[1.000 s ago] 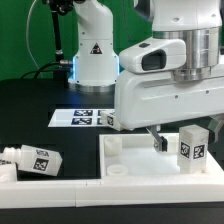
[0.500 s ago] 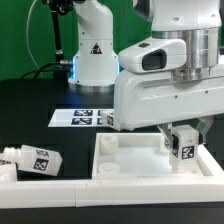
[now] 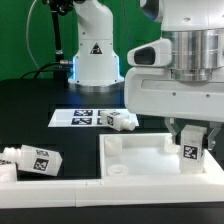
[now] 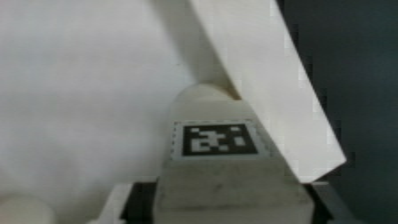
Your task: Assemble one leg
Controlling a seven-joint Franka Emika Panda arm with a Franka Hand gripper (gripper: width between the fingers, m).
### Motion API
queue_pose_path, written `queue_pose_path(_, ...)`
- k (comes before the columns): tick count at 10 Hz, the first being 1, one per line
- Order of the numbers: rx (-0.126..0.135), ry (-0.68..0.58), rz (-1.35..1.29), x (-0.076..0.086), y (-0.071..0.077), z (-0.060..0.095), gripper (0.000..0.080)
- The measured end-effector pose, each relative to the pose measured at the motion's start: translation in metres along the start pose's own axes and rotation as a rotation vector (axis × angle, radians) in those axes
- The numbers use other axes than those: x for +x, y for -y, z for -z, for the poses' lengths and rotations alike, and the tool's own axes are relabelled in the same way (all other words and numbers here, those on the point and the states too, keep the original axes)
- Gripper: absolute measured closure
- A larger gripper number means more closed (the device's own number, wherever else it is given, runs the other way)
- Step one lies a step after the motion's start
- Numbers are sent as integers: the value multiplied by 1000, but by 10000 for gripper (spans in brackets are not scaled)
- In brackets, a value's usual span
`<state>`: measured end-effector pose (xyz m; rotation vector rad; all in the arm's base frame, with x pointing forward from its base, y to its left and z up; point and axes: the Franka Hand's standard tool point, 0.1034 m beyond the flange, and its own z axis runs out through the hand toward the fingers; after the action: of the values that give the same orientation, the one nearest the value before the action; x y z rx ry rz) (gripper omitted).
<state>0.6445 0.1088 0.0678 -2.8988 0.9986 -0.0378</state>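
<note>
The leg, a small white post with a black-and-white tag, stands upright in the right part of the white tray-like tabletop, close to its right wall. My gripper comes down from above and is shut on the leg, with a finger on each side. In the wrist view the leg fills the space between the gripper jaws, tag facing the camera. The tabletop's raised wall runs diagonally past it.
Another tagged white leg lies on the table at the exterior view's left. A third one lies behind the tabletop, by the marker board. The robot base stands at the back.
My gripper has moved toward the exterior view's right, turning with its open fingers already around the standing leg, and has closed on it. The leg stays near the tabletop's right wall.
</note>
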Motion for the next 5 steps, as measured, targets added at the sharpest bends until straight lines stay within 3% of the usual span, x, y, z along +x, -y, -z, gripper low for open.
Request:
queue_pose_path(2,25,11,-209,1,-2,0,515)
queue_pose_path(5,24,18,-393,1,-2,0,515)
